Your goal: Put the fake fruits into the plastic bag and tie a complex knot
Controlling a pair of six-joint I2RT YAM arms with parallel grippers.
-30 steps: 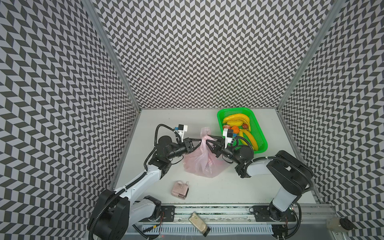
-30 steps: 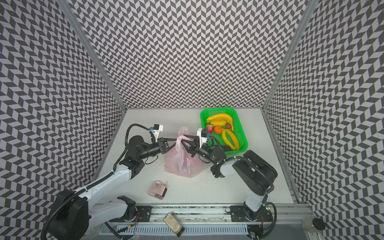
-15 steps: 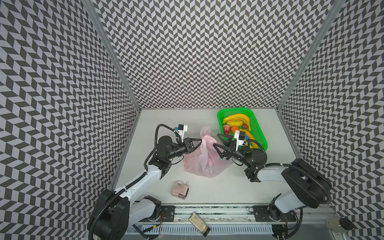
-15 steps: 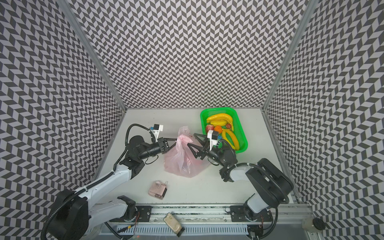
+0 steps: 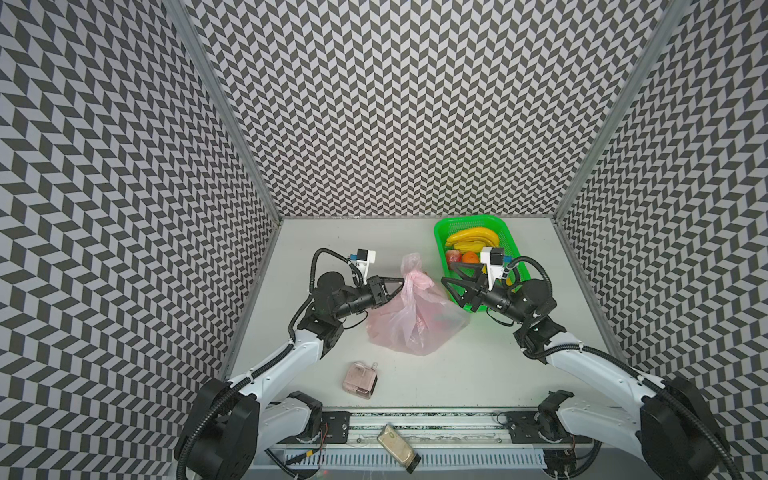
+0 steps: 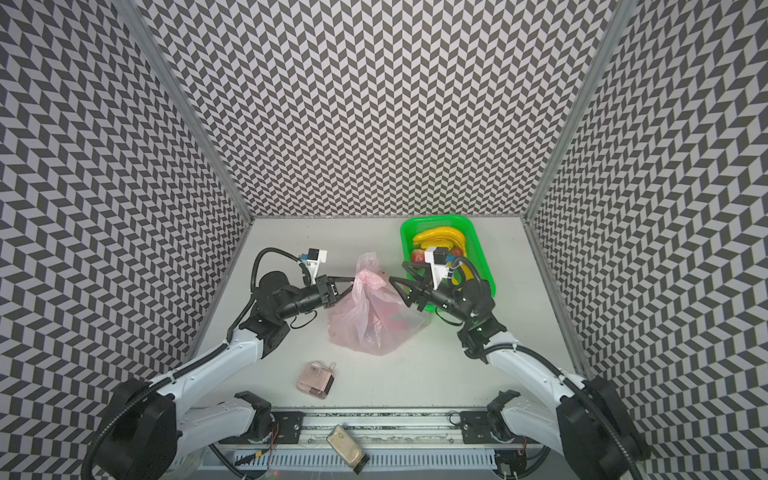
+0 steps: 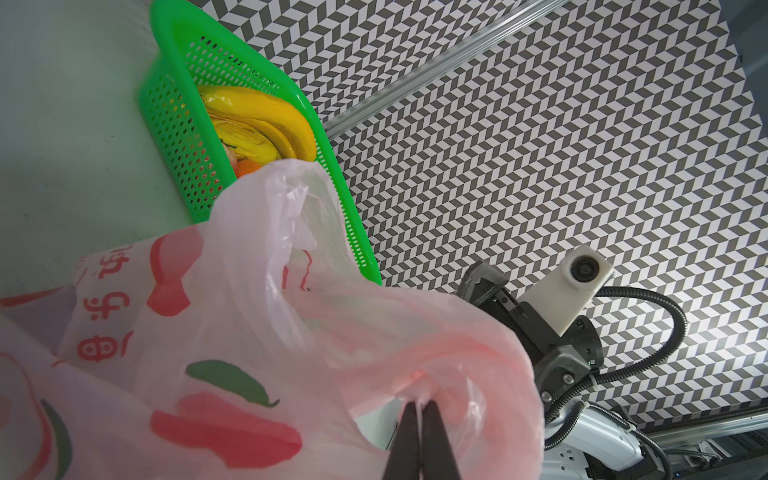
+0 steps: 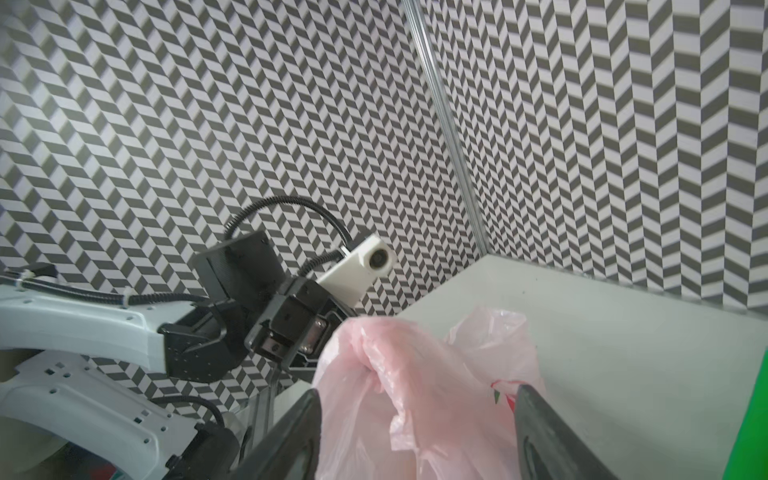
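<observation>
1. Plastic bag [image 5: 415, 324]: thin translucent pink film, crumpled, with red and green prints. It sits mid-table [image 5: 478, 374], its wide base toward the front edge and its gathered neck raised toward the back edge, with a loose tail above.
2. Left gripper [image 5: 400, 281]: jaws pressed together, pinching the bag's neck film.
3. Right gripper [image 5: 449, 290]: jaws spread, gripping nothing, just beside the bag's right shoulder; contact cannot be told.
4. Fake fruits [image 5: 471, 240]: glossy yellow bananas, an orange and a red piece in a green perforated basket [image 5: 438, 245] at the back right corner.
</observation>
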